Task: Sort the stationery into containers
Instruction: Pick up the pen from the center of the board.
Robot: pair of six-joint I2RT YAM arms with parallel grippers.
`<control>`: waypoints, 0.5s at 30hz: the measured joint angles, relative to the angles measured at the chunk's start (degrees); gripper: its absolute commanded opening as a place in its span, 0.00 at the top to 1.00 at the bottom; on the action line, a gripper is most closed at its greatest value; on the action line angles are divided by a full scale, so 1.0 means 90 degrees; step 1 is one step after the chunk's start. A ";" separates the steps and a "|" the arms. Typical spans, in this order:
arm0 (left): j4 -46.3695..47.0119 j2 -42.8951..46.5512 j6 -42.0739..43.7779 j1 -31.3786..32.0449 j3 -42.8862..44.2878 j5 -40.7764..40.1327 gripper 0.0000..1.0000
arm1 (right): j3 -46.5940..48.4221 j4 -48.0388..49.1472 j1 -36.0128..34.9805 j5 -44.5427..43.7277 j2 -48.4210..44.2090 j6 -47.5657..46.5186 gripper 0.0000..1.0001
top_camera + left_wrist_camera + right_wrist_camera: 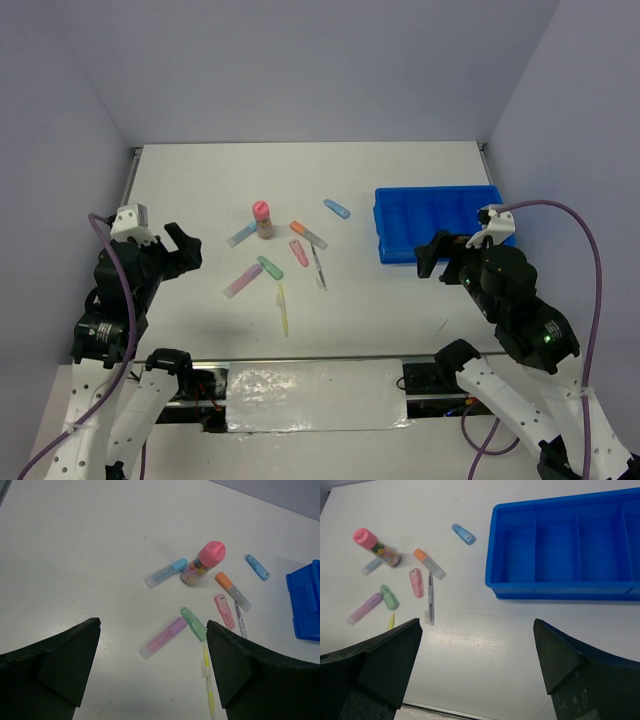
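Note:
The stationery lies loose mid-table: a pink-capped bottle (263, 218) upright, with blue-capped (242, 235), orange (308, 234), pink (299, 252), green (270, 266) and lilac (241, 281) sticks, a grey pen (319, 267), a yellow pen (283, 308) and a small blue stick (336, 208) around it. The blue tray (440, 222) stands to the right, its compartments bare. My left gripper (185, 248) is open and empty left of the items; in its wrist view (153, 624) the lilac stick (162, 637) lies ahead. My right gripper (432, 255) is open and empty before the tray (560, 587).
White table with grey walls behind and at the sides. A taped strip runs along the near edge between the arm bases (315, 395). A purple cable loops beside each arm.

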State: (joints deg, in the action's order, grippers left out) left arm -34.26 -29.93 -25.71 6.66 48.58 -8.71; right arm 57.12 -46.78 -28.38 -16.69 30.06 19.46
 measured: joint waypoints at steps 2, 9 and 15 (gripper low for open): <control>0.0000 -0.0024 0.0000 0.0000 0.0000 -0.0002 0.01 | -0.0029 0.0024 0.0000 0.0143 0.0000 -0.0002 0.00; 0.0000 -0.0070 -0.0005 0.0000 0.0000 -0.0002 0.01 | -0.0406 0.0631 -0.0206 0.1173 0.0860 0.0291 0.00; -0.0002 -0.0138 -0.0007 0.0000 0.0000 -0.0007 0.01 | -0.0233 0.1192 -0.3130 0.0447 0.4124 0.1139 0.00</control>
State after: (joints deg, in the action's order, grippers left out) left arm -34.28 -31.18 -25.78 6.66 48.58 -8.78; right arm 55.02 -36.05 -56.55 -12.67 67.18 29.71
